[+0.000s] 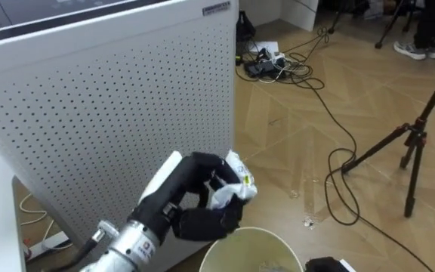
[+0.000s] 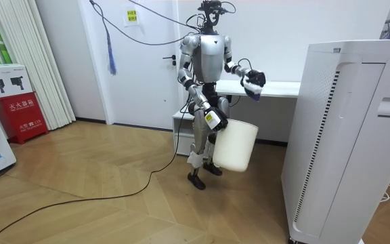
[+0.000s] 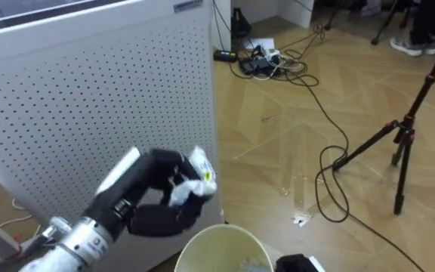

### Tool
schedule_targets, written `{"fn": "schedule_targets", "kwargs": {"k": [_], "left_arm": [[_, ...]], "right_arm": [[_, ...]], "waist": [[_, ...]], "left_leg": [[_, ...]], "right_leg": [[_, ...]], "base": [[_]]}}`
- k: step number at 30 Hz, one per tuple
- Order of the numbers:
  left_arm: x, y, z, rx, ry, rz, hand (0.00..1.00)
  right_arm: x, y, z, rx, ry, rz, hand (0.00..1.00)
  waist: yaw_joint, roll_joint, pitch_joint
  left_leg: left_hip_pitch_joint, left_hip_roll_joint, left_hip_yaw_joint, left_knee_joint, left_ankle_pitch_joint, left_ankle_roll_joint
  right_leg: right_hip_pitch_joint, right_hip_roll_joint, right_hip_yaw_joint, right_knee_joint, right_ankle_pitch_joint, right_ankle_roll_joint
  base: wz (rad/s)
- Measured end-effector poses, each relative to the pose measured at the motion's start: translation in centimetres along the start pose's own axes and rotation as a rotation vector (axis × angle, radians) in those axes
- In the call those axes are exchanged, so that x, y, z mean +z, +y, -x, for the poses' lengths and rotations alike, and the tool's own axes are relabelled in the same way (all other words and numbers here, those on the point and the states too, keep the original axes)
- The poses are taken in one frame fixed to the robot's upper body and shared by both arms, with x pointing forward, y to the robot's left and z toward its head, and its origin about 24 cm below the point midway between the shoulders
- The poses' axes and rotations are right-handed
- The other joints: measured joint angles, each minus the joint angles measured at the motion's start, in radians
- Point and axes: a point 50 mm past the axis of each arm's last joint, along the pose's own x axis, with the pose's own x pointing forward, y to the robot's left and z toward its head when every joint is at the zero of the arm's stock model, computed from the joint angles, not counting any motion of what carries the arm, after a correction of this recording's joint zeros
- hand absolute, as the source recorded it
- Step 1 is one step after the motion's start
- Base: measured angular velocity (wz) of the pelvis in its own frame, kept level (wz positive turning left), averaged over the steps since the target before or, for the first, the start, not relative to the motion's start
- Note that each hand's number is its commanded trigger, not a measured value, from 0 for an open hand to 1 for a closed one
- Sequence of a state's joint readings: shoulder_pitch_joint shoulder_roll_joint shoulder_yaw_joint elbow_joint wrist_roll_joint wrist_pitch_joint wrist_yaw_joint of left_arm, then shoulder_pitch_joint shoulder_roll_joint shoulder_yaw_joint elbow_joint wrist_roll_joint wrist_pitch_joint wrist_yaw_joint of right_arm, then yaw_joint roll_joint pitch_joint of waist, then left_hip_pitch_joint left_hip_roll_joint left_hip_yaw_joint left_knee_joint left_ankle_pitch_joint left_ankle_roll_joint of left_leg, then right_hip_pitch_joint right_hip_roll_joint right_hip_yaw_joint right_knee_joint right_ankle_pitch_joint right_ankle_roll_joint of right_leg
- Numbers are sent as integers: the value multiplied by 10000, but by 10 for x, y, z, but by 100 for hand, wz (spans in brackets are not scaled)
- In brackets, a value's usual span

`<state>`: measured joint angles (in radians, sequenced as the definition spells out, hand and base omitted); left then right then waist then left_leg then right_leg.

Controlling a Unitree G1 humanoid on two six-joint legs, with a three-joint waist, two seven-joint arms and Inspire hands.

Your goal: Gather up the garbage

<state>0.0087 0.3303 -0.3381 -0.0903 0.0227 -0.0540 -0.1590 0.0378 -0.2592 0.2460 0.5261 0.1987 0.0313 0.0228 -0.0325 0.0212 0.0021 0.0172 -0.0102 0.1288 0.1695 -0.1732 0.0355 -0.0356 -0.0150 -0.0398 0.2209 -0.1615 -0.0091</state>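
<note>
Robot stands on the wood floor [image 1: 293, 128] between a white worktop [image 2: 279, 88] behind it and a tall white perforated cabinet [image 1: 112, 113].

Left hand [image 1: 196, 198] is raised in front of the chest. Its fingers are curled tight round a crumpled white wrapper [image 1: 235, 185] with some yellow print. The wrapper sits in the grasp above and a little beyond the far rim of a white bin [image 1: 249, 234].

Right hand [image 2: 215, 120] is low at the bin's upper edge, with the bin hanging at thigh level. Its fingers are closed on the rim.

Black tripod [image 1: 414, 143] stands to the right, with loose cables [image 1: 278, 64] on the floor beyond.
</note>
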Motion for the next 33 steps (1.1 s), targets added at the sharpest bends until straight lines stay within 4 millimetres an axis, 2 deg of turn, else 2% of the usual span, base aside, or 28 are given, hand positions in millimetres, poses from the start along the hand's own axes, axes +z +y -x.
{"fn": "schedule_targets", "kwargs": {"k": [5,11,12,13,14,24,33], "left_arm": [[-13,-13,5,-1076,567,448,100],[-29,-22,9,-2148,1221,908,100],[-31,-24,10,-2327,1335,948,89],[-33,-25,10,-2407,1405,971,51],[-35,-26,11,-2561,1520,1016,0],[-36,-31,12,-3443,1585,1111,0],[-37,-31,12,-3460,1653,1122,0]], "right_arm": [[0,1,0,100,4,117,100],[0,1,-1,444,45,263,100],[0,1,-1,522,45,282,100],[0,1,-1,547,49,289,100],[0,1,-1,584,54,294,100],[1,1,-1,839,37,344,100],[1,4,-1,1024,62,396,100]], "waist": [[18,-24,17],[-184,-108,123],[-172,-134,141],[-172,-144,149],[-168,-150,153],[-141,-114,170],[-121,-94,158]], "left_leg": [[-130,5,-66,-19,1,1],[-268,-6,-161,-32,0,1],[-299,-9,-168,-32,0,1],[-301,-9,-168,-34,1,1],[-300,-10,-167,-33,0,1],[-335,-4,-186,-9,0,1],[-337,-2,-185,-10,0,1]], "right_leg": [[-71,-1,-57,15,2,-3],[-133,-20,-181,-21,1,-3],[-189,-18,-177,-7,1,-3],[-191,-16,-177,-7,1,-3],[-190,-16,-174,-7,1,-3],[-211,-8,-185,-6,1,-3],[-229,-10,-179,-7,1,-3]], "base": [[4],[6],[4],[-4],[0],[0],[0]]}}
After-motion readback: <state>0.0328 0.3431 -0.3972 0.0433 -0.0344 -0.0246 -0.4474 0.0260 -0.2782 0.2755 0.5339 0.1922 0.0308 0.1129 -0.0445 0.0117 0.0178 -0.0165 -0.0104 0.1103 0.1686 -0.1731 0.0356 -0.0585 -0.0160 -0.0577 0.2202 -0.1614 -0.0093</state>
